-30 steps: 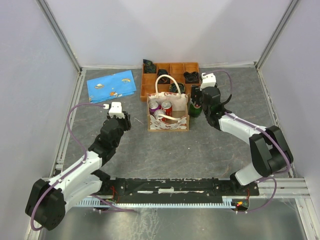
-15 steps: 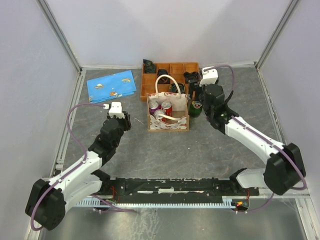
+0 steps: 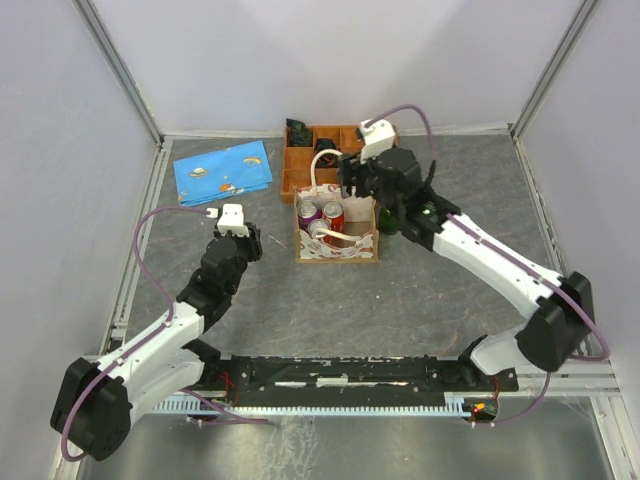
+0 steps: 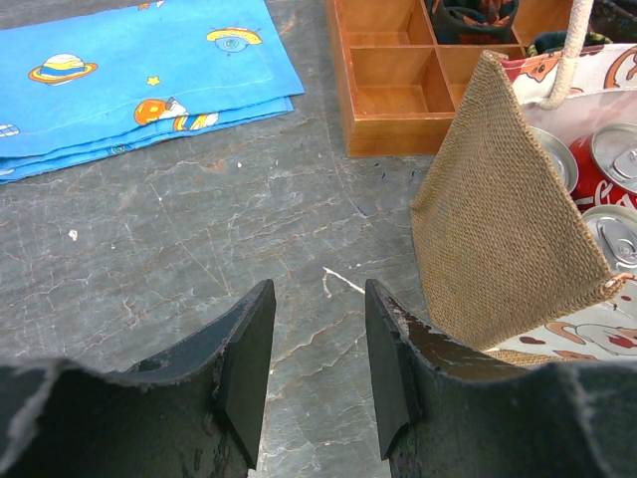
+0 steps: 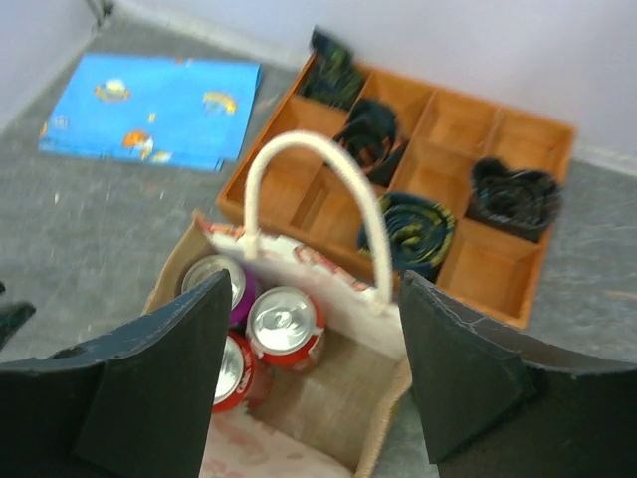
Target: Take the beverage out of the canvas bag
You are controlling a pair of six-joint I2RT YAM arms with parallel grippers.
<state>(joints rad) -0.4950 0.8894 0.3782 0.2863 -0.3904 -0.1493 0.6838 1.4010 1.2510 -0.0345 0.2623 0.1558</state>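
The canvas bag (image 3: 337, 246), a small boxy cream tote with red-patterned trim, stands open on the grey table (image 3: 440, 300) just in front of the orange wooden tray (image 3: 298, 160). We see one white looped handle (image 5: 309, 149) standing upright over its mouth. Inside we count three cans: one purple (image 3: 308, 211) and two red (image 5: 286, 314) (image 5: 231, 363), all upright with their tops showing.

The right gripper (image 5: 314, 284) hangs above the bag's mouth, its fingers spread wide and holding nothing. The left gripper (image 4: 318, 299) sits low over the table to the bag's left, its fingers a little apart with only bare table between them, near the bag's burlap side but not touching it.

We also count four dark rolled bundles (image 5: 418, 224) in the tray's compartments and one folded blue cloth (image 3: 222, 172) to the tray's left.
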